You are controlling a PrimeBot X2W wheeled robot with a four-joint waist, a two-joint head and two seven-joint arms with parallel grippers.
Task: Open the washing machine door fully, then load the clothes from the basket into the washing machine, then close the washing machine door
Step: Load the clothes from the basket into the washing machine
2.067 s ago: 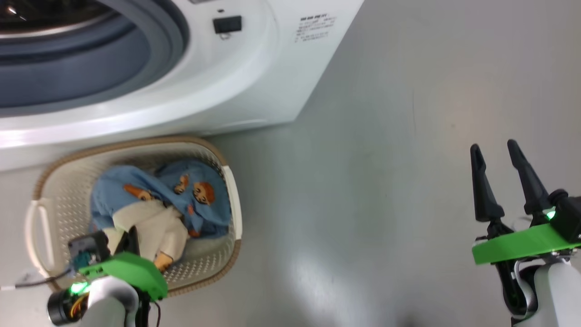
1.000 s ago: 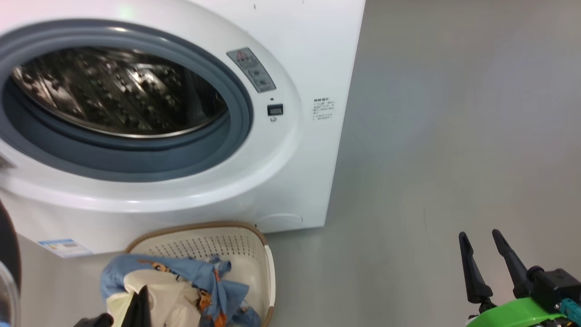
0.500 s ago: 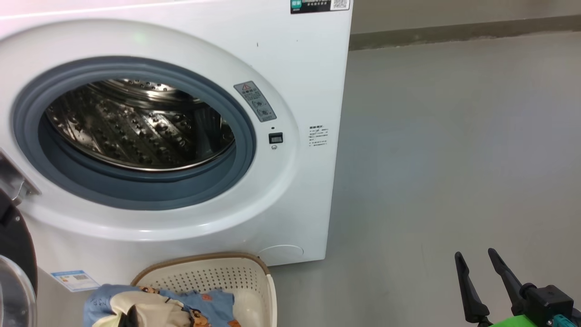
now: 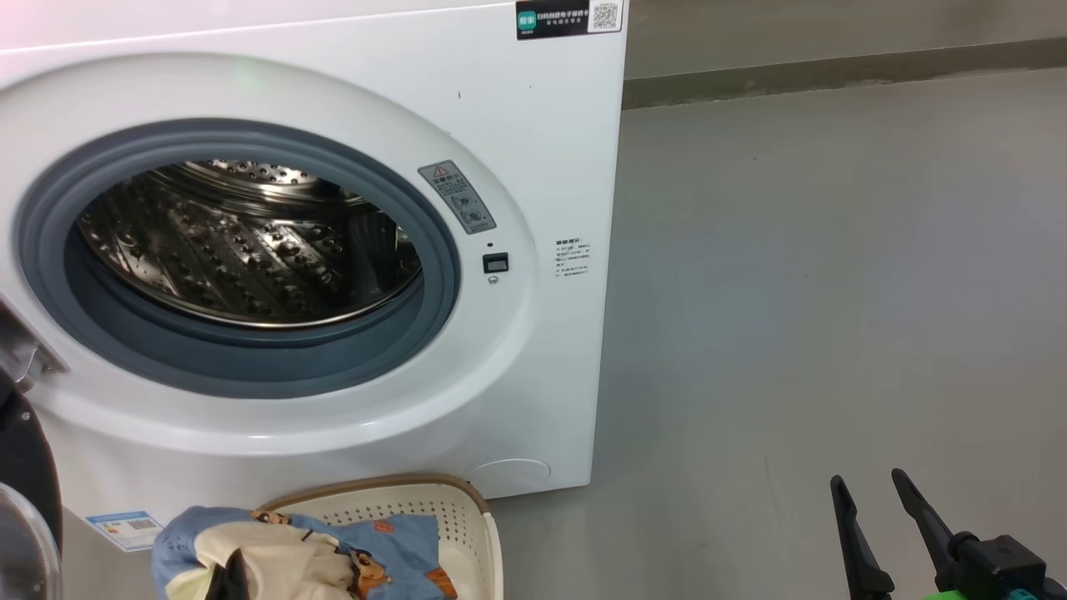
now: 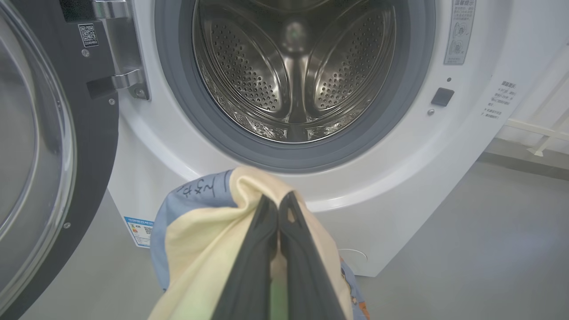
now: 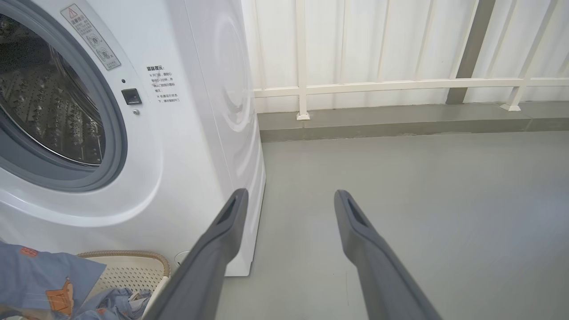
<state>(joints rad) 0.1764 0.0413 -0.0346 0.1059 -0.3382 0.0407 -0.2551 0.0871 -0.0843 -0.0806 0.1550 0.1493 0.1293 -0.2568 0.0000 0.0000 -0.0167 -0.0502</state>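
The washing machine (image 4: pixel 542 125) stands white with its steel drum (image 4: pixel 250 250) exposed. The washing machine door (image 5: pixel 53 133) hangs swung open at the left on its metal hinge (image 5: pixel 120 44). My left gripper (image 5: pixel 278 200) is shut on the clothes (image 5: pixel 200 235), pinching the cream cloth with blue bear-print fabric bunched around it, held in front of the machine below the drum opening. In the head view the clothes (image 4: pixel 275 550) rise above the basket (image 4: pixel 450 517), which sits on the floor against the machine's front. My right gripper (image 4: pixel 867 479) stands open and holds nothing, well off to the right.
Grey floor (image 4: pixel 792 292) stretches to the right of the machine. A low kerb and a white railing (image 6: pixel 400 84) run along the back. A blue label sticker (image 4: pixel 125 527) sits low on the machine's front. The open door (image 4: pixel 25 500) juts out at the left.
The head camera has tilted up from the basket to the drum opening. The clothes in my shut left gripper have lifted out of the basket. My right gripper has stayed open.
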